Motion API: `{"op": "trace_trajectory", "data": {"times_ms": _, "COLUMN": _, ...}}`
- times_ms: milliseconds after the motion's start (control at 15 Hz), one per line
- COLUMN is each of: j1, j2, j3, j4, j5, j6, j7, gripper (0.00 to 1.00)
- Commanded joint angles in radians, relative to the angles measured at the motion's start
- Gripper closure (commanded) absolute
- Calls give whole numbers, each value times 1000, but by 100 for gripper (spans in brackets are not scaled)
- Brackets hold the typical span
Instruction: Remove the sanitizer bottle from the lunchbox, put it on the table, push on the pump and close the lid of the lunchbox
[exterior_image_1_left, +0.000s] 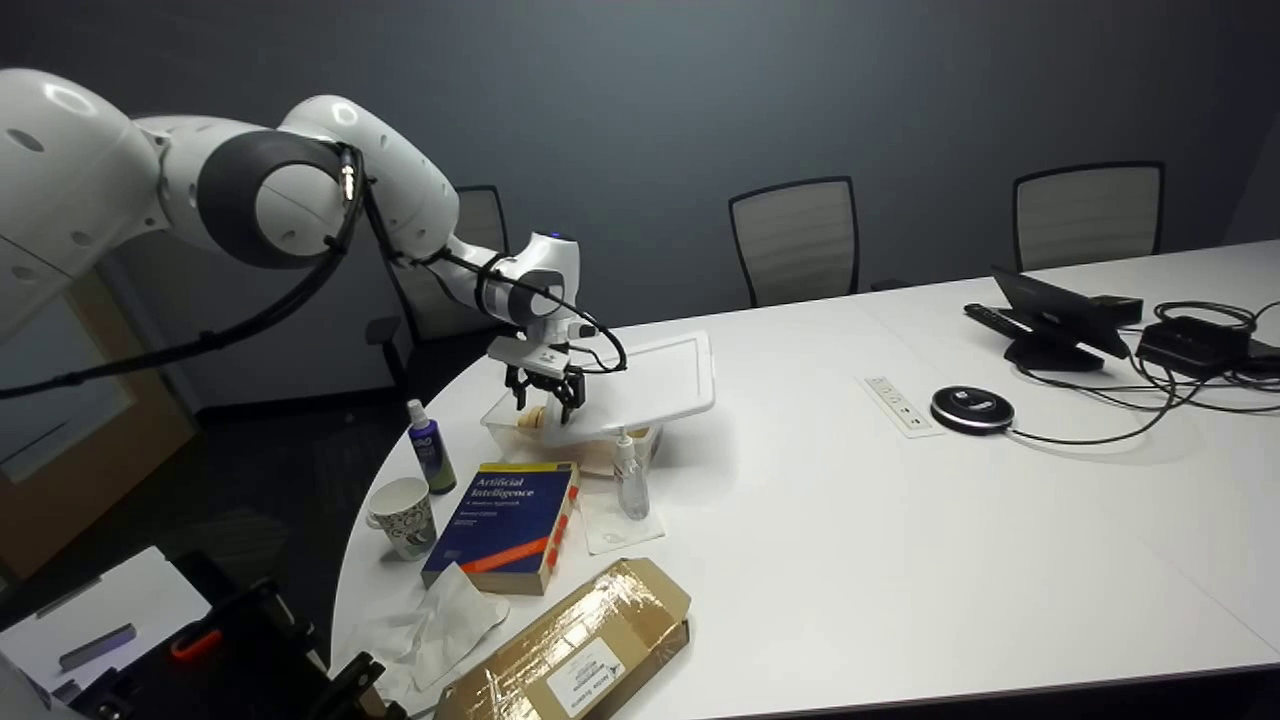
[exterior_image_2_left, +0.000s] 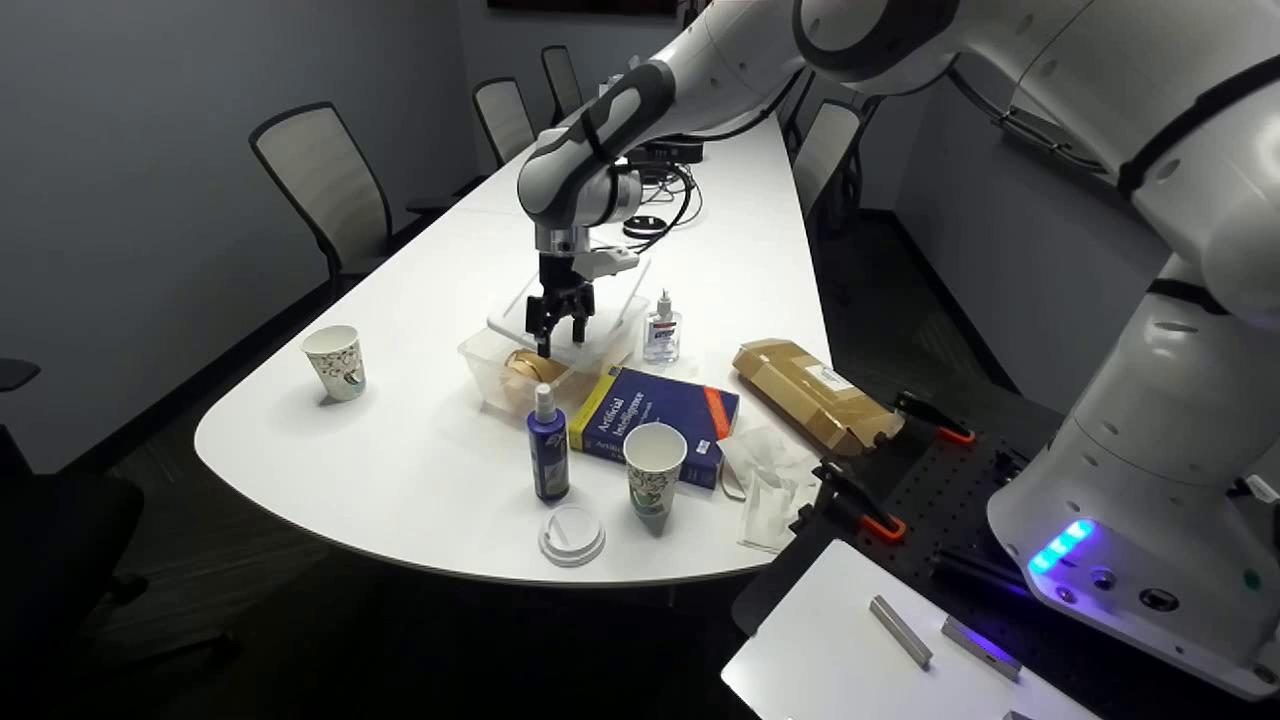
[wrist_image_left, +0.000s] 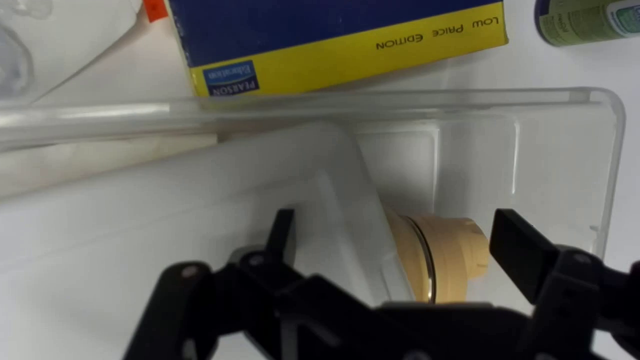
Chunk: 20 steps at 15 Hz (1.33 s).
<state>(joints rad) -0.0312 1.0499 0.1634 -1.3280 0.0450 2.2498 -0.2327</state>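
Observation:
In both exterior views the sanitizer bottle (exterior_image_1_left: 632, 490) (exterior_image_2_left: 662, 340) stands upright on the table (exterior_image_1_left: 850, 520), beside the lunchbox, with its pump (exterior_image_1_left: 625, 447) on top. The white translucent lunchbox (exterior_image_2_left: 490, 372) (wrist_image_left: 560, 160) is partly covered by its lid (exterior_image_1_left: 645, 385) (wrist_image_left: 310, 170), which lies askew and tilted, leaving one end of the box uncovered. Over that end is my gripper (exterior_image_1_left: 545, 403) (exterior_image_2_left: 561, 343) (wrist_image_left: 395, 215), open and pointing down. In the wrist view one finger overlaps the lid, the other hangs past its edge; whether either touches cannot be told.
Inside the lunchbox lies a tan round object (wrist_image_left: 445, 250). Close by are a blue book (exterior_image_1_left: 515, 520), a purple spray bottle (exterior_image_2_left: 548, 445), a paper cup (exterior_image_2_left: 655, 468) and a tan packet (exterior_image_2_left: 815, 395). Another cup (exterior_image_2_left: 335, 362) stands beyond the box.

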Motion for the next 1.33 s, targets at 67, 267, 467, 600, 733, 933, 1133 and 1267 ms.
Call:
{"op": "trace_trajectory", "data": {"times_ms": 67, "j1": -1, "j2": 20, "j3": 20, "j4": 50, "j5": 27, "j6": -32, "j7": -30, "gripper": 0}}
{"op": "trace_trajectory", "data": {"times_ms": 267, "j1": 6, "j2": 21, "j3": 33, "j4": 63, "j5": 31, "j6": -35, "j7": -34, "gripper": 0}}
{"op": "trace_trajectory", "data": {"times_ms": 467, "j1": 12, "j2": 22, "j3": 47, "j4": 76, "j5": 32, "j6": -46, "j7": -37, "gripper": 0}}
{"op": "trace_trajectory", "data": {"times_ms": 600, "j1": 16, "j2": 22, "j3": 54, "j4": 82, "j5": 34, "j6": -55, "j7": -38, "gripper": 0}}
{"op": "trace_trajectory", "data": {"times_ms": 733, "j1": 19, "j2": 23, "j3": 57, "j4": 89, "j5": 37, "j6": -65, "j7": -36, "gripper": 0}}
{"op": "trace_trajectory", "data": {"times_ms": 933, "j1": 20, "j2": 23, "j3": 65, "j4": 96, "j5": 46, "j6": -79, "j7": -39, "gripper": 0}}
{"op": "trace_trajectory", "data": {"times_ms": 1133, "j1": 19, "j2": 25, "j3": 71, "j4": 100, "j5": 54, "j6": -97, "j7": -44, "gripper": 0}}
{"op": "trace_trajectory", "data": {"times_ms": 1267, "j1": 16, "j2": 28, "j3": 76, "j4": 104, "j5": 63, "j6": -113, "j7": -61, "gripper": 0}}
